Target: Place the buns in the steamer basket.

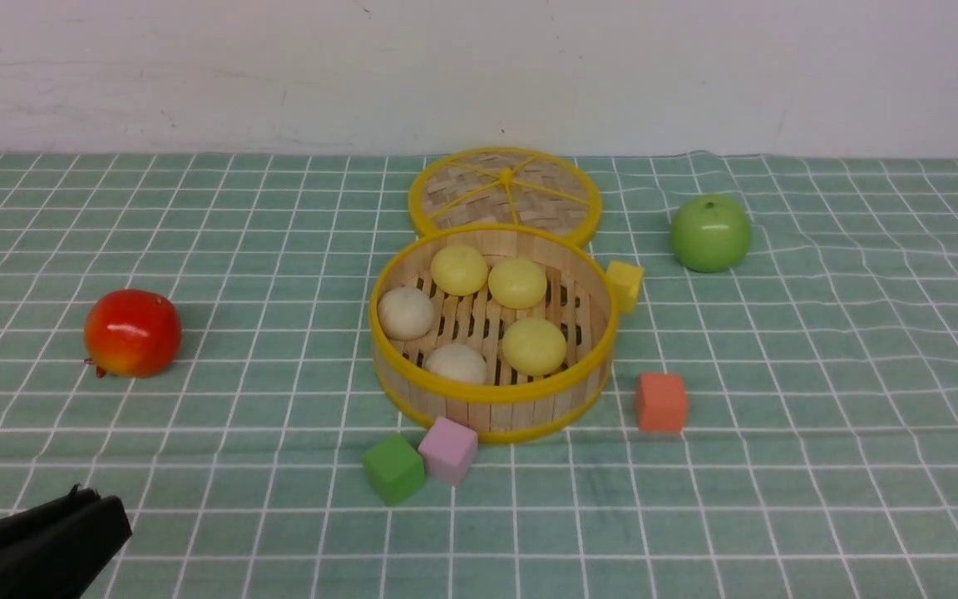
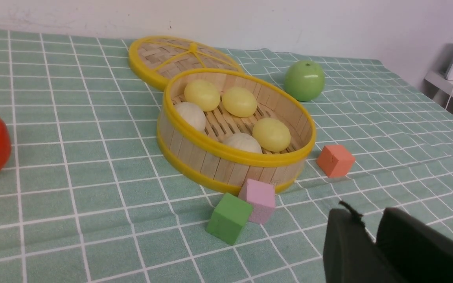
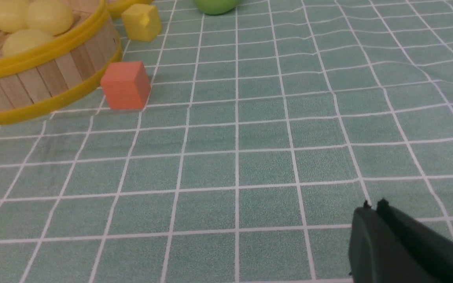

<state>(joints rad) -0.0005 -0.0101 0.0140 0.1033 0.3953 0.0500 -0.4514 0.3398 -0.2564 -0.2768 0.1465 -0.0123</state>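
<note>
Five buns sit inside the steamer basket (image 1: 491, 399) at the middle of the green checked cloth (image 1: 820, 399). Three are pale yellow: one at the far left of the basket floor (image 1: 459, 269), one just beside it (image 1: 517, 283), one nearer the front on the right (image 1: 534, 346). Two are off-white: one against the left wall (image 1: 406, 313), one tucked low behind the front rim (image 1: 456, 363), partly hidden by it. Behind the basket, touching its far rim, lies the flat woven lid (image 1: 505, 191).

Around the basket, four little cubes. A pink cube (image 1: 448, 450) rests against the front wall, with a green cube (image 1: 393, 468) just beside it on the left. An orange cube (image 1: 661, 402) stands near the right front, clear of the wall, and a yellow cube (image 1: 625, 284) sits tight to the right side. A green apple (image 1: 710, 234) is off to the right rear; a red fruit (image 1: 131, 333) is well apart on the left.

Now the arms. The left gripper (image 2: 370, 232) is raised at the near left, with nothing between its dark fingers; a narrow gap shows between them in its wrist view. The right gripper (image 3: 372, 206) hovers over bare cloth, fingertips pressed together, holding nothing.
</note>
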